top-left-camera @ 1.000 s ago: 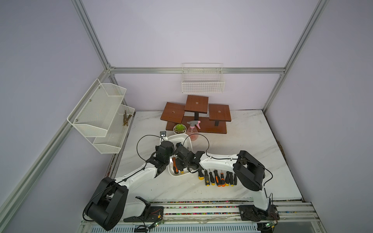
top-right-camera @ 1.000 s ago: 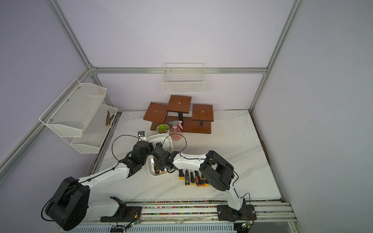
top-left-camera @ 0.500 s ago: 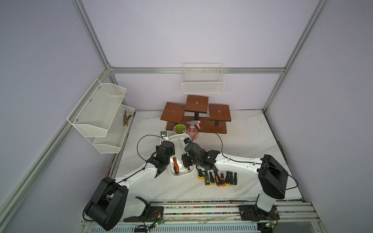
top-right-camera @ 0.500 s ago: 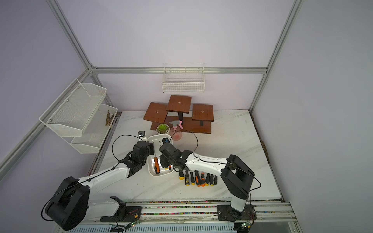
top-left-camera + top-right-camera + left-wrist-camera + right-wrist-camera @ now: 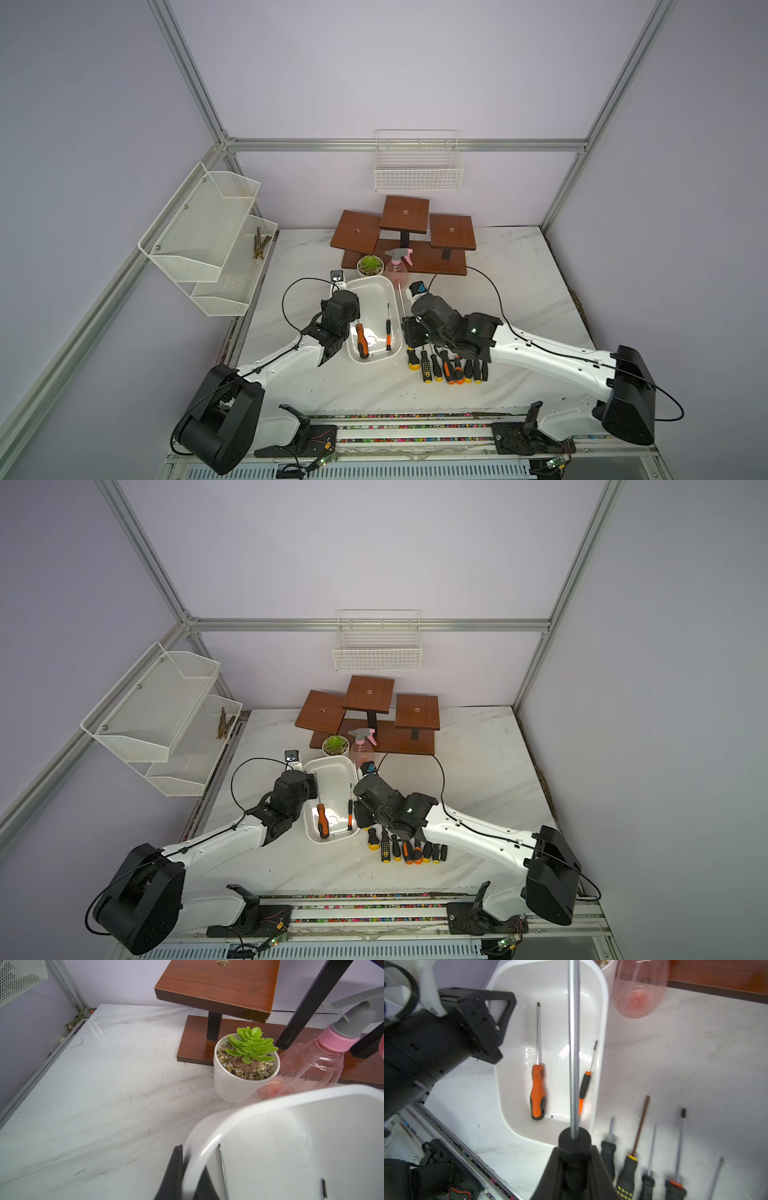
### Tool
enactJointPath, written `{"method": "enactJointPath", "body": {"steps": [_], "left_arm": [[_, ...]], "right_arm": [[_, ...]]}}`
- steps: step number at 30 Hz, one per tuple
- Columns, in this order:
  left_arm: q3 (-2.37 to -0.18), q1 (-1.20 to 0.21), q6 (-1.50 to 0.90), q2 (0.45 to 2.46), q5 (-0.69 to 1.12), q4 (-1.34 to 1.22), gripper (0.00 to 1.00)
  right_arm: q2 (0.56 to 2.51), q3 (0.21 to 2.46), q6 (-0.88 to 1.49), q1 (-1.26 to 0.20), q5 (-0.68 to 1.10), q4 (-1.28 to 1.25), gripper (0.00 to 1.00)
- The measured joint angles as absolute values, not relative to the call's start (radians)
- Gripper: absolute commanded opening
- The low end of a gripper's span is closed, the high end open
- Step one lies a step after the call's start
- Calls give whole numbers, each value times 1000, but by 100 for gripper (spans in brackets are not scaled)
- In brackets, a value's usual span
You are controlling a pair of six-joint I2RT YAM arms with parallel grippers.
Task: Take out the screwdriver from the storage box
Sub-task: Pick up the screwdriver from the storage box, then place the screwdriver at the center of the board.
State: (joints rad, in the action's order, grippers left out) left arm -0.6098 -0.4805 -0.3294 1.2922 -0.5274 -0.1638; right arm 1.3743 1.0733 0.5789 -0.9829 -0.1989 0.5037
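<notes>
Toward 9 o'clock of the table's middle: we find the storage box (image 5: 374, 297), a white glossy tub lying lengthways from 12 to 6 o'clock on the marble table (image 5: 519, 299).
left gripper (image 5: 191, 1167): we see it clenched on the box's 9 o'clock rim, with one finger (image 5: 175, 1167) outside the wall and the other inside.
right gripper (image 5: 574, 1154): it grasps the black-handled screwdriver (image 5: 574, 1053) by the handle, at the box's 3 o'clock side.
held tool: its long silver shaft points to 12 o'clock. In both top views it runs along the 3 o'clock rim, and we cannot tell whether it hangs over the rim or just outside it.
inside the box: we count two tools lying flat and apart. The orange-handled screwdriver (image 5: 362, 340) is in the 9 o'clock half and the slim precision screwdriver (image 5: 389, 332) is by the 3 o'clock wall. Both have handles to 6 o'clock and tips to 12.
row of screwdrivers (image 5: 446, 368): it lies on the table at 4 o'clock of the box, handles to 6 o'clock, the shafts partly under the right arm.
succulent pot (image 5: 370, 266): it stands at 12 o'clock of the box, just past the rim.
pink spray bottle (image 5: 397, 270): we place it at 1 o'clock of the box, just beside the pot.
wooden stand (image 5: 405, 237): it sits farther toward 12 o'clock, behind both.
</notes>
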Motion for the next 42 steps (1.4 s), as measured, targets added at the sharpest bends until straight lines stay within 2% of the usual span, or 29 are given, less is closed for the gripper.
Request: {"method": "enactJointPath", "body": {"steps": [13, 22, 34, 42], "left_arm": [[-610, -480, -329, 1292, -526, -165, 0], [-610, -480, -329, 1292, -524, -168, 0], [-610, -480, -328, 1292, -517, -172, 0], [-610, -480, -320, 1292, -503, -180, 0]], "right_arm": [[1116, 859, 697, -882, -310, 774, 0], [1043, 814, 741, -846, -411, 916, 0], [1118, 812, 774, -809, -461, 962, 0], [1142, 731, 790, -717, -445, 937, 0]]}}
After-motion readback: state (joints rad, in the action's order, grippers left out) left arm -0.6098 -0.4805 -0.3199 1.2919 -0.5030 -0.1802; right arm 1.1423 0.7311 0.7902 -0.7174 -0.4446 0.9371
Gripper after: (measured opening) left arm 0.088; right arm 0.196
